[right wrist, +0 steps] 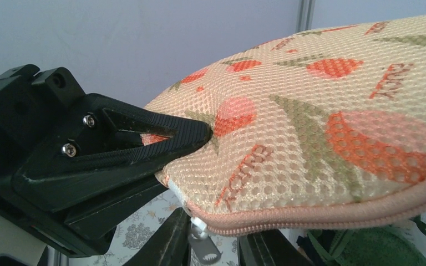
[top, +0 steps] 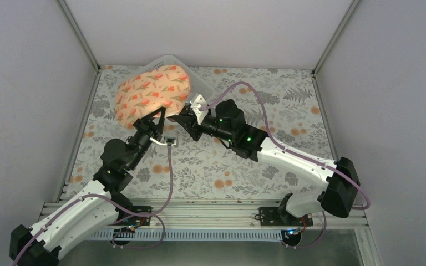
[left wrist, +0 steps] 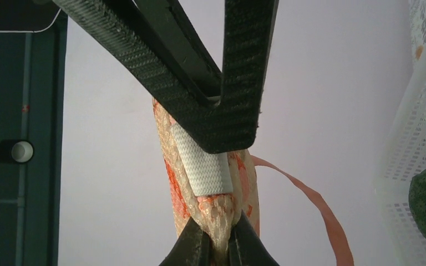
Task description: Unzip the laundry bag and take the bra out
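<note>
Clamping the laundry bag (top: 152, 94) in my left gripper (left wrist: 217, 243), zipper pull (right wrist: 204, 252) right at my right gripper (right wrist: 215, 248), can't tell if pinched.

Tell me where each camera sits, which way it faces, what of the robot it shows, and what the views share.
Top external: above and behind the bases, looking down on the table; both arms show, left gripper and right gripper meeting at the laundry bag.
Left wrist: on the left arm, facing the bag's edge pinched in its own fingers.
Right wrist: on the right arm, facing the bag's zipper edge, zipper pull between its own fingers.
Shared: the bag, in all three.
</note>
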### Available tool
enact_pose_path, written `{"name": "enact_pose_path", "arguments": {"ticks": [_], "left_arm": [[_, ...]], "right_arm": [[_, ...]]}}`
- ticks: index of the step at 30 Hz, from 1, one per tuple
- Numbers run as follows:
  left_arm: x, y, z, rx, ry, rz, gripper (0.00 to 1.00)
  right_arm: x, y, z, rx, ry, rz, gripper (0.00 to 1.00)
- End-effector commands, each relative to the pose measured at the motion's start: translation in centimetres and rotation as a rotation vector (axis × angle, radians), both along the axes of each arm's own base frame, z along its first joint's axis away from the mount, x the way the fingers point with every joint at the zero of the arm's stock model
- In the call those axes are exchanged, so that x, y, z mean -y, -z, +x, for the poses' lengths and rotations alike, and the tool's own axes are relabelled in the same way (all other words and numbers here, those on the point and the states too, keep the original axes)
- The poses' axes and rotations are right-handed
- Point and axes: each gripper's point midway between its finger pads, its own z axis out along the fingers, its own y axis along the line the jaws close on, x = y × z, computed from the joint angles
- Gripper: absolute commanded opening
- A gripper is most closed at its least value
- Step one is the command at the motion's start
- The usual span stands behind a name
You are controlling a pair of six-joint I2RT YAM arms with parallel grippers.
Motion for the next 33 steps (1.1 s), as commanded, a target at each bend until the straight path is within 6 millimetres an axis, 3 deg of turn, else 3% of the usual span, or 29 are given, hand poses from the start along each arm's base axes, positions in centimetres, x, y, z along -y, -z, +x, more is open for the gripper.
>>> {"name": "enact_pose_path", "arguments": {"ticks": [1,9,18,25,33], "left_arm": [[-0.3,-2.3,-0.5,0.051,0.003,-0.039,0.02],[-0.3,-2.3,-0.5,0.045,0.004,-0.042,0.02],[-0.3,-1.9,-0.4,0.031,0.003,-0.041,0.02],[-0.3,-1.7,-0.3,0.013,0.006,-0.049,0.02],[0.2,-0.3,-0.4,-0.089,0.042,-0.053,0.02]], "right_arm": [[0.6,0.2,-0.3,0.003,0.024,-0.014,0.22],[0.7,0.9,-0.3,-0.014,0.028,-0.034,0.17],[0.8,0.6,-0.6,0.01,0.013,-0.038,0.04],[1.5,0.4,-1.1,0.037,0.002,-0.024,0.03],[3.3,1.6,0.7,0.025,0.063,-0.096,0.03]]}}
